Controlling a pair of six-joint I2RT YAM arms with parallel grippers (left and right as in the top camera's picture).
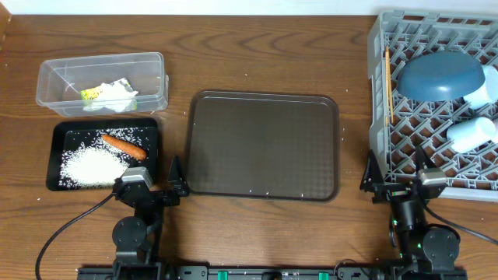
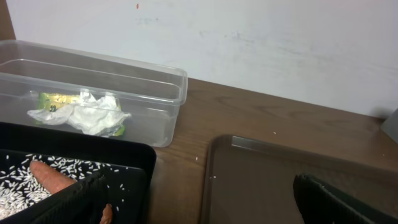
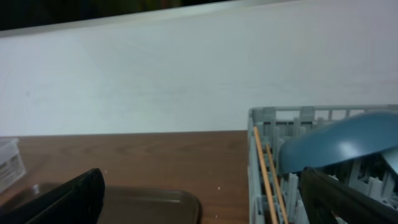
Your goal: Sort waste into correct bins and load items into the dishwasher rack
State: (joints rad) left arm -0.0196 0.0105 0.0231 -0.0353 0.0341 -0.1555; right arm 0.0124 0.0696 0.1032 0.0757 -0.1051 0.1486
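Observation:
The clear tub (image 1: 101, 82) (image 2: 155, 93) at the back left holds a yellow-green wrapper and white paper scrap (image 1: 109, 95) (image 2: 81, 112). In front of it the black tray (image 1: 54, 155) (image 2: 124, 152) holds white rice (image 1: 92, 165) (image 2: 18, 186) and an orange carrot stick (image 1: 123, 145) (image 2: 53, 177). The grey rack (image 1: 377, 101) (image 3: 267, 118) at the right holds a dark-blue bowl (image 1: 441, 75) (image 3: 336, 146), chopsticks (image 1: 387, 85) (image 3: 264, 168) and white cups (image 1: 472, 134). My left gripper (image 1: 153, 185) (image 2: 199, 199) is open and empty, spanning the black tray's near right corner. My right gripper (image 1: 397, 183) (image 3: 200, 193) is open and empty at the rack's near left corner.
A large brown serving tray (image 1: 263, 144) (image 2: 280, 180) (image 3: 155, 205) lies in the middle of the wooden table, between the two grippers. A few rice grains are scattered on it and on the wood. A white wall stands behind the table.

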